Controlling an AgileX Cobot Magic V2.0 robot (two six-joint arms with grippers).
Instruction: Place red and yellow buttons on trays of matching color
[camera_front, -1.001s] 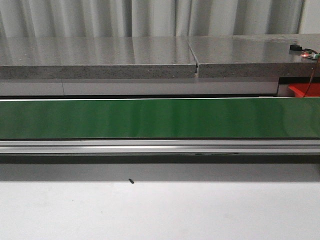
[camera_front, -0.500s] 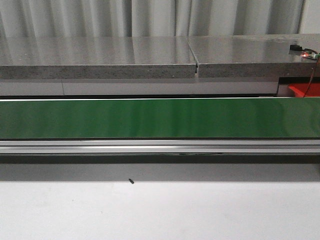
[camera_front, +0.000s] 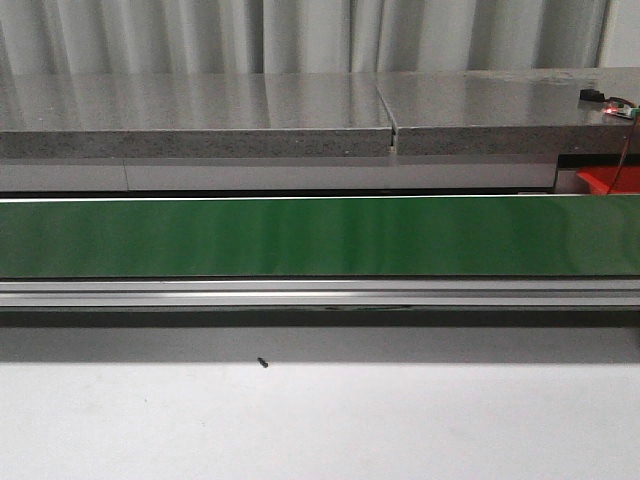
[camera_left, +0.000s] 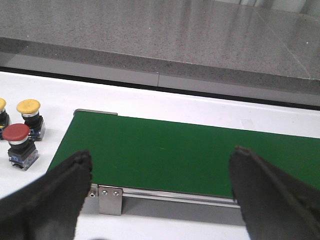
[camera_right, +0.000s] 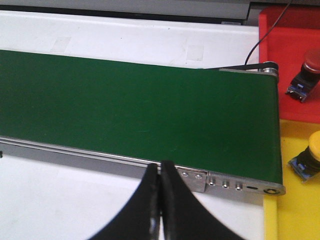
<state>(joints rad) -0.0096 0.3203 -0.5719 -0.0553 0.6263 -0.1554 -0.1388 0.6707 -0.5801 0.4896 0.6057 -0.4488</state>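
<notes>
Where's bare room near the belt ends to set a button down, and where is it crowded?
The green belt is bare along its whole visible length. The white table in front of it is open too. It is crowded beside the belt's end near the left gripper, where a red button and yellow button stand close together. Red tray and yellow tray each hold one button.

A green conveyor belt (camera_front: 320, 237) is lying across the white worktop (camera_front: 320, 420), with a grey stone counter (camera_front: 200, 115) and pale curtain (camera_front: 300, 35) standing behind.
</notes>
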